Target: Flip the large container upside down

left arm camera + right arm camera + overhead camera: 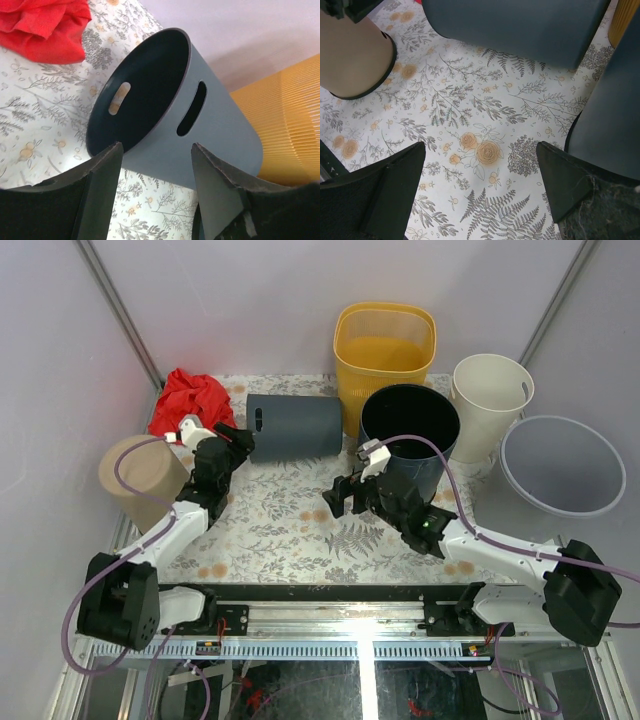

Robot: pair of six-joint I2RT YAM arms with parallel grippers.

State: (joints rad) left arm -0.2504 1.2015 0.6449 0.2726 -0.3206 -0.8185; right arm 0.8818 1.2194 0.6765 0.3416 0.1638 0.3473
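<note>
A grey-blue container (pixel 295 427) with slot handles lies on its side on the floral cloth, its mouth toward the left arm. In the left wrist view this container (pixel 220 135) fills the middle, its rim just beyond my fingertips. My left gripper (pixel 238 437) (pixel 156 146) is open, with only cloth and the container's wall showing between the fingers, and nothing held. My right gripper (pixel 340 502) (pixel 480 146) hangs open over bare cloth in the middle of the table, the container (pixel 520 25) lying beyond it.
A tan container (pixel 140 470) stands upside down at the left. A dark bin (pixel 410 425) stands upright close to the right arm. Behind are a yellow basket (pixel 385 345), a white bin (pixel 490 400) and a translucent bin (pixel 562 465). A red cloth (pixel 190 400) lies at the back left.
</note>
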